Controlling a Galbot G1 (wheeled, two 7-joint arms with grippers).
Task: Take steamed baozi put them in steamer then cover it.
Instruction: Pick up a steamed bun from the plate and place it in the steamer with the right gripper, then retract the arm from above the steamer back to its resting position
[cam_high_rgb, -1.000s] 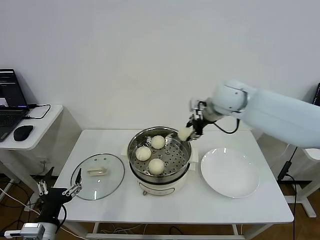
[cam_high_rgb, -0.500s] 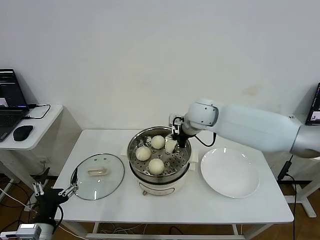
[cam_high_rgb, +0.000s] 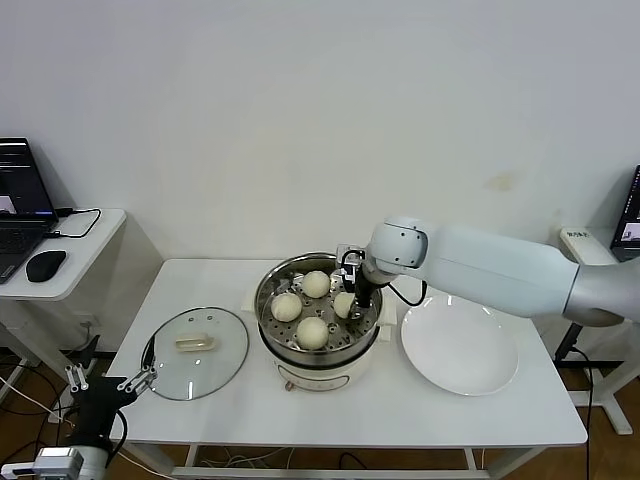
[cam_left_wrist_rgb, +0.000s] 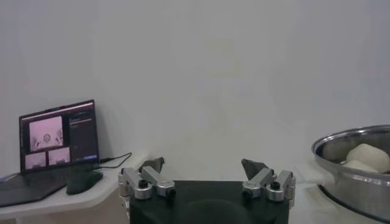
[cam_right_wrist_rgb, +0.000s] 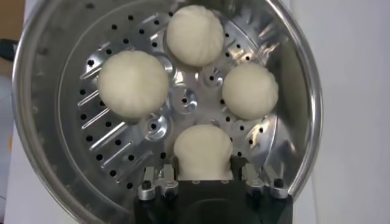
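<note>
The steamer (cam_high_rgb: 271, 322) stands mid-table, a shiny pot on a cream base. Three baozi (cam_high_rgb: 316, 284) (cam_high_rgb: 287, 307) (cam_high_rgb: 312, 332) lie on its perforated tray (cam_right_wrist_rgb: 116, 149). My right gripper (cam_high_rgb: 350, 300) reaches down inside the pot, letting go of a fourth baozi (cam_right_wrist_rgb: 202, 149), which rests low at the tray's right side; both fingers (cam_right_wrist_rgb: 177, 167) are at its flanks. The other buns (cam_right_wrist_rgb: 195, 35) (cam_right_wrist_rgb: 133, 83) (cam_right_wrist_rgb: 250, 91) ring the tray's centre. The cover (cam_high_rgb: 195, 352), a glass lid with a cream handle, lies flat on the table left of the steamer. My left gripper (cam_high_rgb: 110, 385) hangs open near the table's front left corner.
A bare white plate (cam_high_rgb: 460, 345) sits right of the steamer. A side table at the far left carries a laptop (cam_high_rgb: 15, 200) and a mouse (cam_high_rgb: 45, 265). In the left wrist view the steamer's rim (cam_left_wrist_rgb: 353, 137) shows at the edge beyond the open fingers (cam_left_wrist_rgb: 253, 167).
My right gripper carried the baozi from above the steamer's right rim down into the pot, onto the tray. The left arm stayed almost still.
</note>
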